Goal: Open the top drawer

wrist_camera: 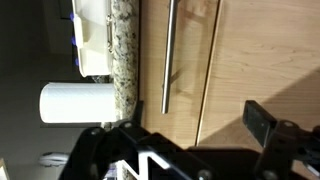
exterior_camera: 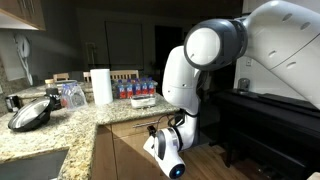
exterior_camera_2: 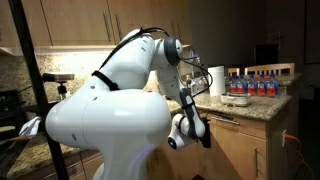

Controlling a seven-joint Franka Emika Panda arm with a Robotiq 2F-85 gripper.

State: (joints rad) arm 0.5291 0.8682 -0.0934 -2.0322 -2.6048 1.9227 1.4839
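Observation:
The top drawer (wrist_camera: 190, 60) is a shallow light-wood front just under the granite counter edge (wrist_camera: 125, 50). It looks shut, with no interior showing. Its slim silver bar handle (wrist_camera: 168, 50) runs along the front. My gripper (wrist_camera: 198, 118) is open and empty. It faces the drawer front a little beyond the handle's end, over the seam to the taller cabinet door (wrist_camera: 265, 50). In both exterior views the gripper (exterior_camera: 165, 148) (exterior_camera_2: 196, 128) hangs in front of the cabinets, below the counter. The drawer front (exterior_camera_2: 245, 124) shows under the counter.
A white paper towel roll (exterior_camera: 101, 86) (exterior_camera_2: 216, 80) (wrist_camera: 75, 102) stands on the granite counter (exterior_camera: 60, 125). Also there are several water bottles (exterior_camera: 130, 88) (exterior_camera_2: 255, 83), glass jars (exterior_camera: 72, 95) and a black pan (exterior_camera: 30, 113). Dark furniture (exterior_camera: 275, 110) stands behind the arm.

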